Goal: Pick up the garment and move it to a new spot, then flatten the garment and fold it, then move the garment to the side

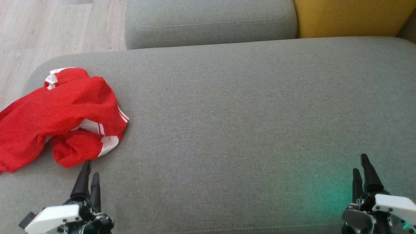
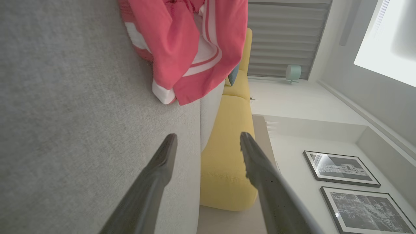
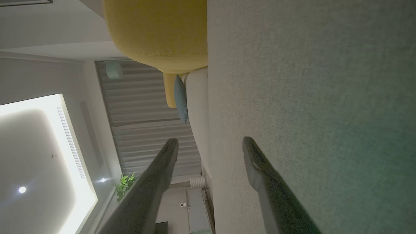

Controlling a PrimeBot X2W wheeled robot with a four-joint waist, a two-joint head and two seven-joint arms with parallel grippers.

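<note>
Head view: garment (image 1: 61, 110), left fingers (image 1: 82, 182), right fingers (image 1: 370, 175) spread; left wrist view: framed pictures (image 2: 341, 169).

Our head cam looks steeply down on the grey seat (image 1: 243, 113) from close above. Our wrist cams sit low over it, rolled sideways, facing along it toward the yellow cushion (image 2: 227, 169), which all three views share.

Grey fabric sofa seat (image 1: 247, 113) spans the near area. Second grey cushion (image 1: 211, 19) at far centre, yellow cushion (image 1: 351, 16) far right. Pale wood-plank floor (image 1: 48, 29) far left. Grey pleated curtains (image 2: 286, 35), two framed black-and-white prints (image 2: 341, 169) on white wall (image 2: 292, 156), lit recessed ceiling panel (image 3: 35, 156), green plant (image 3: 125, 187).
</note>
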